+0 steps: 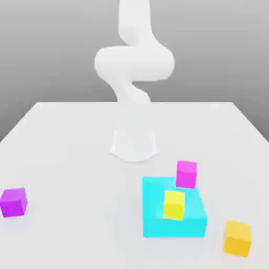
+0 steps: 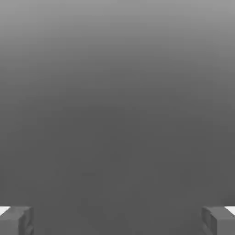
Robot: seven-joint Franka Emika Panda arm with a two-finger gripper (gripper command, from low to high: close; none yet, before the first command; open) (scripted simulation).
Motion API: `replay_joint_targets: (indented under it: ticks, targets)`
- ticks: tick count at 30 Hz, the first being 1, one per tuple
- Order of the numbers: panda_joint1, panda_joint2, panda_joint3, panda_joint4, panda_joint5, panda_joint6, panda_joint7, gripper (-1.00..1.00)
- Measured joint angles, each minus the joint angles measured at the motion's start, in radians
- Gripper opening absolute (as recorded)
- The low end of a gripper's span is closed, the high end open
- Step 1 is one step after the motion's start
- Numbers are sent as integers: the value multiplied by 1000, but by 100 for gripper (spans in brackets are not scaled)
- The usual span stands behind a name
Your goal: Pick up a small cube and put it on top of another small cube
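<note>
- Nearest the camera in the exterior view, an orange cube (image 1: 237, 239) is seen sitting on the table (image 1: 79, 157), over at the exterior view's right, apart from the cyan block. Its underside is hidden.
- Biggest thing around is that table, pale and plain. Its near part is cut off by the frame, and its surface is so washed out that the arm's base can barely be picked out from it.
- Next up, the white robot arm (image 1: 134, 63), standing at the back and cut off at the top edge. Its links are pretty much blown out, so the joints are hard to make out.
- A wide, flat cyan block (image 1: 173, 227) is set on the table, toward the exterior view's right. Part of its top is covered by two of the cubes.
- The gripper (image 2: 117, 221) is released: in the hand view its fingers (image 2: 24, 220) are spread wide with nothing held between them, and they're partly cropped by the frame. Just a blurry grey backdrop is seen past them.
- Small cubes, all roughly alike, so no ranking here. A purple cube (image 1: 13, 203) is parked on the table close to the exterior view's left edge, well apart from the rest.
- A yellow cube (image 1: 174, 205) is seen over the cyan block's top, by its near edge. Some of the top is hidden behind it.
- A magenta cube (image 1: 186, 174) is seen at the block's far right corner, partly past the edge. How it's supported can't really be told. No cube is stacked on another.
</note>
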Motion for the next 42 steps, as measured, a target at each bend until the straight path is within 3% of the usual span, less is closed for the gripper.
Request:
replay_joint_targets:
  ticks: [16,24,29,30,37,42]
  targets:
    - [-294,584,-192,-150,15,262,325,0]
    - [-453,883,-258,-220,135,391,401,0]
    - [-530,1066,-177,-196,253,522,329,0]
    - [-543,1092,-161,-190,268,542,318,-100]
    - [-545,1093,-159,-190,267,544,319,-100]
    - [-492,935,-234,-223,159,422,400,-100]
